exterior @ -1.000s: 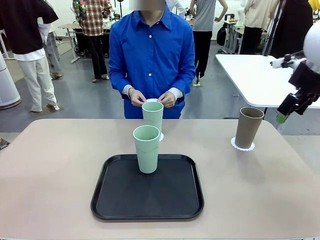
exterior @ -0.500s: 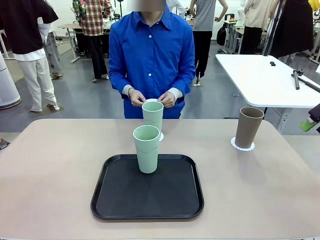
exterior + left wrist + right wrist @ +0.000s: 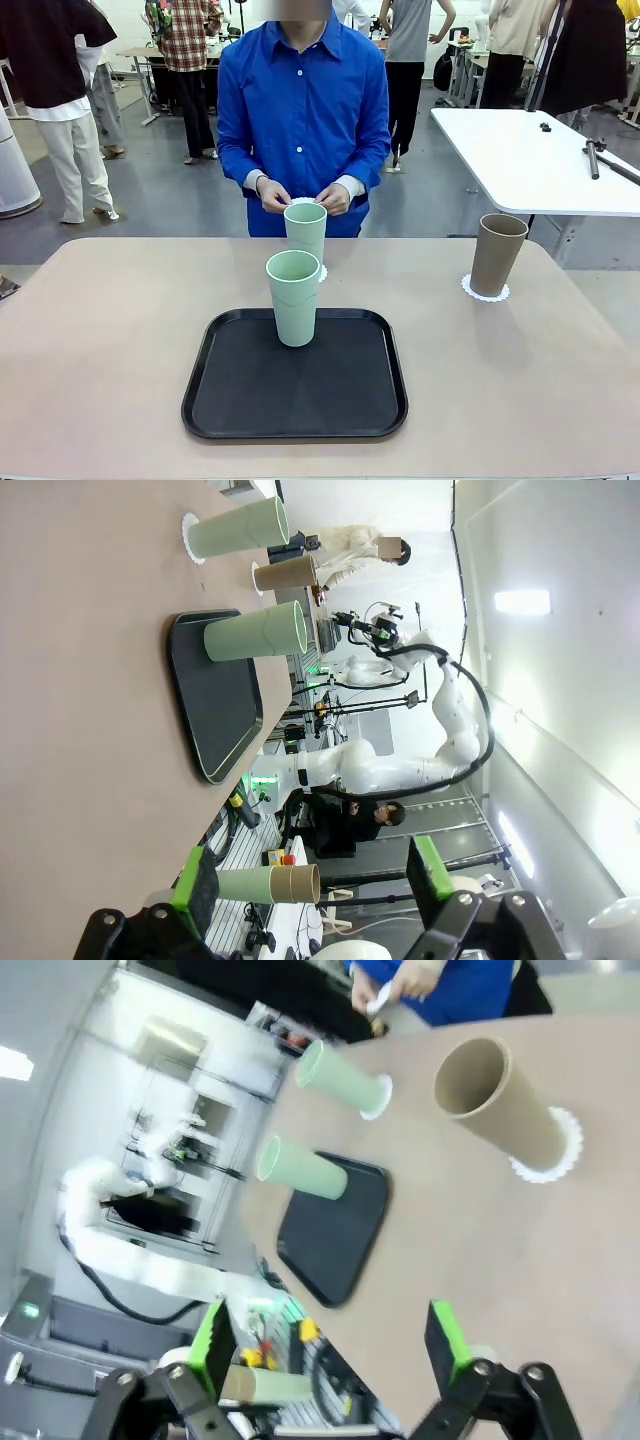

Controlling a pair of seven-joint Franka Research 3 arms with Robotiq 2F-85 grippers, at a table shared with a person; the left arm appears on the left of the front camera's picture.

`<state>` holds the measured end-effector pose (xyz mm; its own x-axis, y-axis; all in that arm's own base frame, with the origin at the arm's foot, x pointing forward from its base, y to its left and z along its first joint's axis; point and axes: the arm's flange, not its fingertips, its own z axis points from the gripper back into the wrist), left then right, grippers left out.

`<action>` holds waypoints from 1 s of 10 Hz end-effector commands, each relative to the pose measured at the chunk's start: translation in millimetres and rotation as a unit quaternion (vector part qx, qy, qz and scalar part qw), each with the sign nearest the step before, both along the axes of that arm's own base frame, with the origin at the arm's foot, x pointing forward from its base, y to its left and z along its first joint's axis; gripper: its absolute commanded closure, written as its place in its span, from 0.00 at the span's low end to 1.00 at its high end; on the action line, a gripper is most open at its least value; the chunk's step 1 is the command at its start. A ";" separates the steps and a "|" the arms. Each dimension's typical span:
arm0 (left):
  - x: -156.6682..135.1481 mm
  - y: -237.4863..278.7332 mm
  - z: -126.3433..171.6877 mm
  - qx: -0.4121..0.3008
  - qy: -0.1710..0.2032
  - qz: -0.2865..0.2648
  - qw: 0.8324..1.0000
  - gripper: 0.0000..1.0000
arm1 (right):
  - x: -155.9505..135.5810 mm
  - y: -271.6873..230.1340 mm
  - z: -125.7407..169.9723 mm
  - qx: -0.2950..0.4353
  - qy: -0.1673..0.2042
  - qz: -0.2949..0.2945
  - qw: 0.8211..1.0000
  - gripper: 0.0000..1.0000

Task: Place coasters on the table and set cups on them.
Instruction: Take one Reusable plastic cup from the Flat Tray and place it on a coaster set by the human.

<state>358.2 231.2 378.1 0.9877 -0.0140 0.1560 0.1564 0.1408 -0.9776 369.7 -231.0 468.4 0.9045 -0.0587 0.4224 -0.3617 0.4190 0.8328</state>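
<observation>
On the tray (image 3: pixel 340 390) stands one mint cup (image 3: pixel 293 300).

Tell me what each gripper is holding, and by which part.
Nothing. The left gripper and the right gripper are both open and empty.

A black tray (image 3: pixel 330 390) lies centred, with a white table (image 3: pixel 520 160) at far right.

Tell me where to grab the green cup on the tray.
Take the mint cup on the black tray by its upper wall, just under the rim, jaws level, coming from the robot's side. It stands upright and widens upward, so a grip there likely holds; the second mint cup stands close behind.
</observation>
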 end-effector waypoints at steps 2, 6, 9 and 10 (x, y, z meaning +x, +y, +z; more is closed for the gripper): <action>-0.5 1.0 1.7 0.001 -0.002 0.002 1.000 0.00 | 39.3 -37.7 -36.8 0.050 0.101 0.020 0.993 0.00; -0.5 1.0 1.7 0.001 -0.002 0.002 1.000 0.00 | 35.4 -49.5 -57.0 0.053 0.138 0.036 0.988 0.00; -0.5 1.0 1.7 0.001 -0.002 0.002 1.000 0.00 | 35.3 -50.0 -63.7 0.056 0.127 0.030 0.990 0.00; -0.5 1.0 1.7 0.001 -0.002 0.002 1.000 0.00 | 35.3 -50.0 -63.7 0.056 0.127 0.030 0.990 0.00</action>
